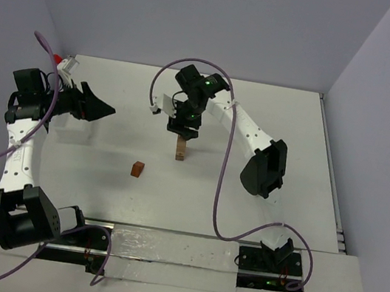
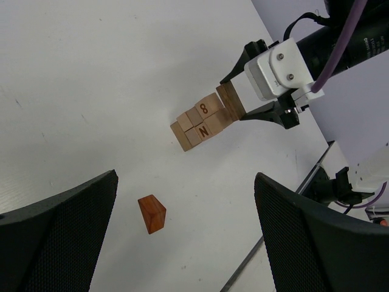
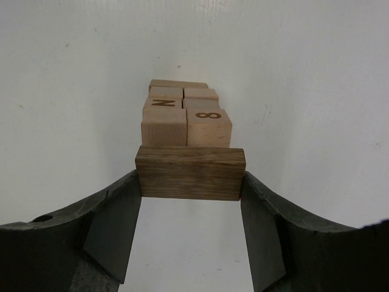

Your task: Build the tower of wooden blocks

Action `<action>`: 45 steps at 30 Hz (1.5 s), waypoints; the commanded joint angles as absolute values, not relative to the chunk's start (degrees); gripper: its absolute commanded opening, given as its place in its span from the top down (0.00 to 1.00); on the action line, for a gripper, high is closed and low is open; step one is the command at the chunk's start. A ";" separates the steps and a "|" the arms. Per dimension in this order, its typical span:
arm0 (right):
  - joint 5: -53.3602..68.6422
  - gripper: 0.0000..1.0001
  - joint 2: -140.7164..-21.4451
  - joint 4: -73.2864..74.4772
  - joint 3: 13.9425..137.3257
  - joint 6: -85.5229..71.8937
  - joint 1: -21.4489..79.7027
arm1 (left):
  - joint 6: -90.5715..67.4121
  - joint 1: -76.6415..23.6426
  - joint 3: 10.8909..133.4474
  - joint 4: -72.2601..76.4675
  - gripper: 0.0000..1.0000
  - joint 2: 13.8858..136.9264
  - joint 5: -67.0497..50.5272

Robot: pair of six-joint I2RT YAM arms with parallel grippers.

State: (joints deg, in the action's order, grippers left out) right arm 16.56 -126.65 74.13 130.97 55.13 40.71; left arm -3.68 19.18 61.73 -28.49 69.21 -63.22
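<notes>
The tower (image 1: 180,151) stands mid-table as a slim column of tan wood blocks (image 3: 185,121), two of them marked N and 8 (image 2: 200,123). My right gripper (image 1: 182,133) hangs straight above it, shut on a dark brown cuboid (image 3: 190,172) that lies across the top of the column (image 2: 231,101); its fingers (image 3: 115,225) press the cuboid's two ends. A reddish-brown block (image 1: 137,169) lies alone on the table, left of and nearer than the tower (image 2: 152,214). My left gripper (image 1: 104,110) is at the far left, open and empty (image 2: 185,182), facing the tower from a distance.
A small red and white object (image 1: 65,61) sits in the back left corner. A metal rail (image 1: 163,249) carrying the arm bases runs along the near edge. Walls close in the table at the back and both sides. Purple cables loop off both arms.
</notes>
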 commanded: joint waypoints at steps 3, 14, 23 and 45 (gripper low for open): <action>16.79 0.59 -128.40 73.92 135.00 54.71 40.34 | -2.72 19.34 61.31 -26.85 0.01 69.30 -64.34; 16.79 0.58 -129.02 73.72 134.71 54.05 40.43 | -2.96 19.34 60.84 -26.19 0.01 69.52 -64.25; 16.70 0.55 -129.37 74.18 134.83 53.79 40.43 | -3.25 19.42 60.73 -25.93 0.01 69.61 -64.51; 17.40 0.49 -130.17 74.97 135.70 53.09 40.96 | -3.35 19.34 60.29 -25.67 0.01 69.52 -64.69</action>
